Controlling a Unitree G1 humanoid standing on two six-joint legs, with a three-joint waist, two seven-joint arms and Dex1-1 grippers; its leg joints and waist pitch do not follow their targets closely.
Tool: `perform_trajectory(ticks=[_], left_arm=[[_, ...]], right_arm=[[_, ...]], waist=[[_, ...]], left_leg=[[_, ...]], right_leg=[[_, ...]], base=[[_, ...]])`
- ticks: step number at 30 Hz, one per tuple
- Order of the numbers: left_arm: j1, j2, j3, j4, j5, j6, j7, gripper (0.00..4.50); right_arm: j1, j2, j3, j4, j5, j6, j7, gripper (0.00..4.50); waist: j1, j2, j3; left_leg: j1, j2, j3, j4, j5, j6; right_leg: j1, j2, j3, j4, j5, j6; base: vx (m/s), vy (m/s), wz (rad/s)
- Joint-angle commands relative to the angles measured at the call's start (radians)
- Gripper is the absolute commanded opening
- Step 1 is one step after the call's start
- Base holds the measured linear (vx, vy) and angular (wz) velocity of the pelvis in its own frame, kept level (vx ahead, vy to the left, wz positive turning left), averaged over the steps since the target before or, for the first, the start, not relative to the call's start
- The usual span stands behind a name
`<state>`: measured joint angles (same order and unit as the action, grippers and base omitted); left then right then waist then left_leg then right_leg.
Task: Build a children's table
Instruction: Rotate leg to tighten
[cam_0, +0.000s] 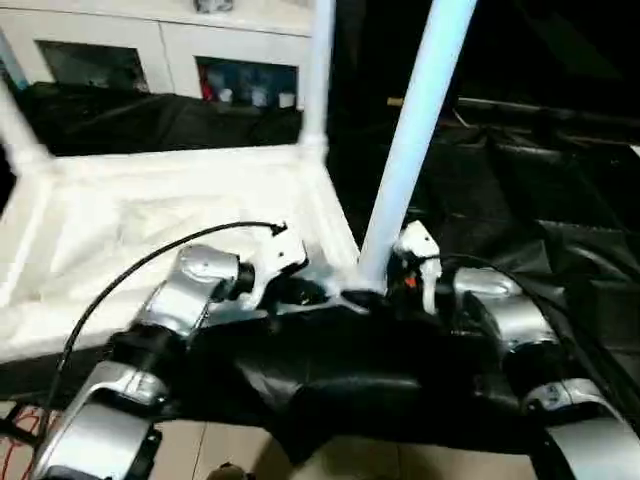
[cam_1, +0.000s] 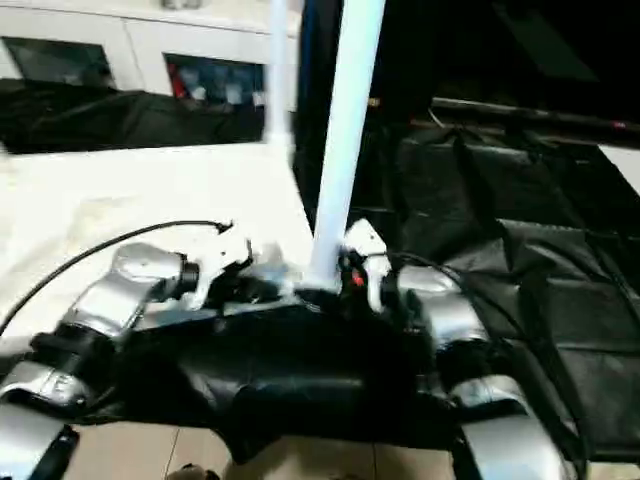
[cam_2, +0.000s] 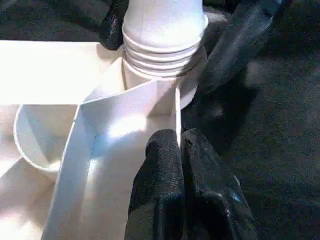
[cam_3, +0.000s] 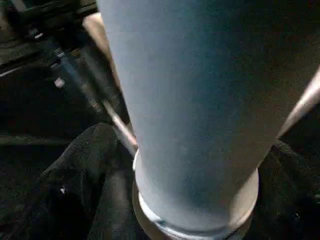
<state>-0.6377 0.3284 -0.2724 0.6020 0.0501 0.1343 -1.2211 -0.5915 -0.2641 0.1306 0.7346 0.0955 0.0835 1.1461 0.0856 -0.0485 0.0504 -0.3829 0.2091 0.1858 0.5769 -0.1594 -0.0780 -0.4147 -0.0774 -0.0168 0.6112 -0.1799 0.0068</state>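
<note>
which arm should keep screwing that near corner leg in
Right, probably. The right gripper sits beside the base of the near leg, its black fingers spread around the threaded end. The left gripper is shut against the tabletop's corner rib, better placed for bracing.

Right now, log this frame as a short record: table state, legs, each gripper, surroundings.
table top: white table top lying underside up on black sheeting
legs: near-corner leg standing in its socket, threads visible at the base; two more legs upright at the far corners
left gripper: left gripper shut, fingertips at a rib of the top beside the socket
right gripper: right gripper at the near leg's base, state unclear
background: white cabinet with glass doors
</note>
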Motion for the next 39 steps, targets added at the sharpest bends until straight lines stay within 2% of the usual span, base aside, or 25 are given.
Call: perform_trajectory(ticks=[1, 2, 6, 11, 15, 18, 21, 22, 23, 25, 27, 29, 31, 33, 35, 37, 39], left_arm=[[-0.001, -0.014, -0.037, -0.044, -0.021, -0.016, -0.043, 0.0], [0.002, -0.006, -0.039, -0.051, -0.025, -0.012, -0.061, 0.0], [0.011, 0.011, -0.045, -0.072, -0.036, 0.004, -0.098, 0.0], [0.018, 0.008, -0.044, -0.085, -0.04, 0.011, -0.099, 0.0], [0.017, -0.005, -0.041, -0.081, -0.036, 0.01, -0.068, 0.0], [0.009, -0.024, -0.031, -0.068, -0.029, 0.019, -0.025, 0.0], [-0.023, -0.073, -0.011, -0.017, -0.001, 0.027, 0.092, 0.0], [-0.023, -0.073, -0.011, -0.017, -0.001, 0.027, 0.092, 0.0], [-0.048, -0.109, -0.002, 0.022, 0.017, 0.033, 0.175, 0.0], [-0.073, -0.144, 0.007, 0.055, 0.029, 0.044, 0.249, 0.0], [-0.083, -0.158, 0.011, 0.067, 0.033, 0.049, 0.279, 0.0], [-0.107, -0.211, 0.02, 0.095, 0.04, 0.067, 0.373, 0.0], [-0.112, -0.229, 0.02, 0.101, 0.045, 0.067, 0.393, 0.0], [-0.112, -0.239, 0.019, 0.103, 0.048, 0.063, 0.391, 0.0], [-0.106, -0.239, 0.01, 0.098, 0.048, 0.057, 0.365, 0.0], [-0.099, -0.229, 0.006, 0.091, 0.047, 0.054, 0.346, 0.0], [-0.09, -0.21, 0.002, 0.084, 0.042, 0.049, 0.316, 0.0]], right_arm=[[0.016, 0.003, 0.064, -0.034, -0.002, 0.024, 0.072, 3.84], [0.019, -0.002, 0.066, -0.039, -0.007, 0.021, 0.074, 3.84], [0.028, -0.005, 0.066, -0.053, -0.001, 0.033, 0.084, 3.53], [0.045, 0.0, 0.074, -0.096, 0.01, 0.071, 0.1, 3.12], [0.046, 0.016, 0.065, -0.091, 0.014, 0.083, 0.074, 2.84], [0.038, 0.039, 0.047, -0.066, 0.004, 0.085, 0.003, 2.74], [-0.003, 0.089, 0.018, 0.042, -0.048, 0.073, -0.219, 2.72], [-0.003, 0.089, 0.018, 0.042, -0.048, 0.073, -0.219, 2.71], [-0.028, 0.128, -0.005, 0.102, -0.055, 0.08, -0.341, 2.71], [-0.051, 0.165, -0.025, 0.153, -0.06, 0.085, -0.453, 2.7], [-0.061, 0.18, -0.032, 0.172, -0.063, 0.086, -0.5, 2.7], [-0.098, 0.237, -0.076, 0.247, -0.069, 0.06, -0.705, 2.7], [-0.112, 0.257, -0.091, 0.274, -0.058, 0.059, -0.729, 2.7], [-0.117, 0.266, -0.088, 0.284, -0.061, 0.033, -0.722, 3.25], [-0.129, 0.273, -0.105, 0.279, -0.03, 0.019, -0.646, 3.39], [-0.134, 0.264, -0.117, 0.263, -0.003, 0.022, -0.577, 3.59], [-0.125, 0.235, -0.087, 0.237, -0.01, 0.006, -0.491, 3.83]], waist=[[0.001, 0.007, -0.059], [0.002, 0.014, -0.06], [0.001, 0.01, -0.061], [0.002, 0.009, -0.065], [0.003, 0.008, -0.065], [0.0, 0.007, -0.061], [-0.01, 0.009, -0.054], [-0.014, 0.006, -0.055], [-0.016, 0.007, -0.055], [-0.029, 0.006, -0.052], [-0.033, 0.004, -0.054], [-0.038, 0.006, -0.054], [-0.04, 0.005, -0.055], [-0.038, 0.006, -0.057], [-0.038, 0.006, -0.058], [-0.036, 0.005, -0.061], [-0.032, 0.006, -0.063]], left_leg=[[0.026, 0.024, 0.001, -0.07, -0.308, 0.019], [0.028, 0.024, 0.0, -0.07, -0.313, 0.012], [0.025, 0.022, -0.001, -0.071, -0.296, 0.007], [0.022, 0.021, 0.002, -0.066, -0.233, 0.023], [0.024, 0.021, 0.003, -0.065, -0.237, 0.027], [0.025, 0.02, 0.001, -0.069, -0.28, 0.008], [0.028, 0.017, -0.002, -0.074, -0.34, -0.02], [0.029, 0.015, -0.007, -0.075, -0.367, -0.034], [0.029, 0.015, -0.011, -0.076, -0.374, -0.04], [0.03, 0.012, -0.013, -0.076, -0.401, -0.047], [0.028, 0.011, -0.016, -0.076, -0.407, -0.046], [0.031, 0.01, -0.015, -0.075, -0.415, -0.045], [0.029, 0.008, -0.016, -0.075, -0.422, -0.044], [0.029, 0.01, -0.014, -0.074, -0.421, -0.031], [0.024, 0.011, -0.012, -0.075, -0.396, -0.019], [0.024, 0.011, -0.009, -0.073, -0.38, -0.01], [0.021, 0.013, -0.008, -0.073, -0.341, 0.002]], right_leg=[[0.042, -0.044, 0.019, -0.074, -0.235, -0.227], [0.038, -0.046, 0.02, -0.074, -0.244, -0.222], [0.04, -0.043, 0.019, -0.071, -0.216, -0.224], [0.044, -0.041, 0.018, -0.061, -0.118, -0.243], [0.044, -0.042, 0.018, -0.062, -0.119, -0.247], [0.04, -0.046, 0.02, -0.071, -0.204, -0.228], [0.031, -0.047, 0.02, -0.082, -0.322, -0.202], [0.033, -0.049, 0.019, -0.088, -0.394, -0.176], [0.031, -0.05, 0.02, -0.091, -0.418, -0.159], [0.026, -0.047, 0.018, -0.095, -0.456, -0.149], [0.029, -0.05, 0.016, -0.1, -0.483, -0.135], [0.019, -0.048, 0.017, -0.102, -0.481, -0.135], [0.022, -0.047, 0.016, -0.102, -0.48, -0.134], [0.021, -0.045, 0.017, -0.102, -0.439, -0.138], [0.027, -0.042, 0.018, -0.095, -0.369, -0.156], [0.03, -0.042, 0.02, -0.092, -0.329, -0.168], [0.037, -0.041, 0.019, -0.084, -0.259, -0.188]], base=[[0.0, 0.0, 0.0], [0.0, 0.0, 0.0], [0.0, 0.0, 0.0], [0.0, 0.0, 0.0], [0.0, 0.0, 0.0], [0.0, 0.0, 0.0], [0.0, 0.0, 0.0], [0.0, 0.0, 0.0], [0.0, 0.0, 0.0], [0.0, 0.0, 0.0], [0.0, 0.0, 0.0], [0.0, 0.0, 0.0], [0.0, 0.0, 0.0], [0.0, 0.0, 0.0], [0.0, 0.0, 0.0], [0.0, 0.0, 0.0], [0.0, 0.0, 0.0]])
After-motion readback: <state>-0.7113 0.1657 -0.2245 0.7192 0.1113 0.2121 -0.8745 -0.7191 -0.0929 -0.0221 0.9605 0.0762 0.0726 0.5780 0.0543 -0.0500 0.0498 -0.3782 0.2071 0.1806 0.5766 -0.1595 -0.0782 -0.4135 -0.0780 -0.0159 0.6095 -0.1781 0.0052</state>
